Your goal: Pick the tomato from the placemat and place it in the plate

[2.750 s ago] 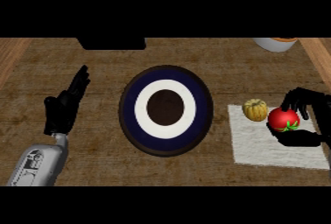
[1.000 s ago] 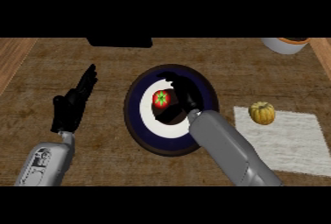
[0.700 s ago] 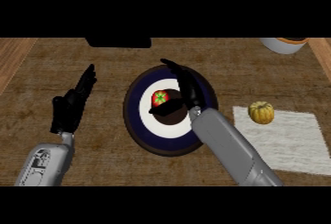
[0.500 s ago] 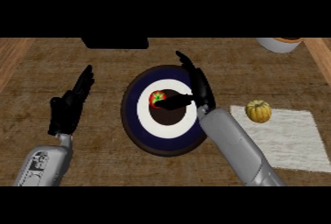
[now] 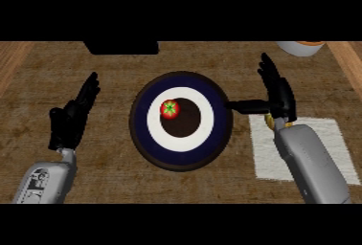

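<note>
The red tomato [image 5: 170,109] with its green stem lies on the plate [image 5: 182,155], a round dish with a dark blue rim, a white ring and a dark centre. It sits at the left side of that dark centre. My right hand [image 5: 277,93] is open just right of the plate, fingers straight and pointing away, thumb reaching toward the plate's rim, holding nothing. The white placemat [image 5: 332,143] lies to the right, partly under my right forearm. My left hand [image 5: 71,117] rests open at the left of the plate.
A yellow object on the placemat is almost wholly hidden behind my right wrist. A white bowl [image 5: 300,47] stands at the back right. A black block [image 5: 121,47] sits at the back edge. Wooden borders run along both sides of the counter.
My right hand carried the tomato from the placemat to the plate, let go of it, and has drawn back to the right of the plate. The left hand stayed put.
</note>
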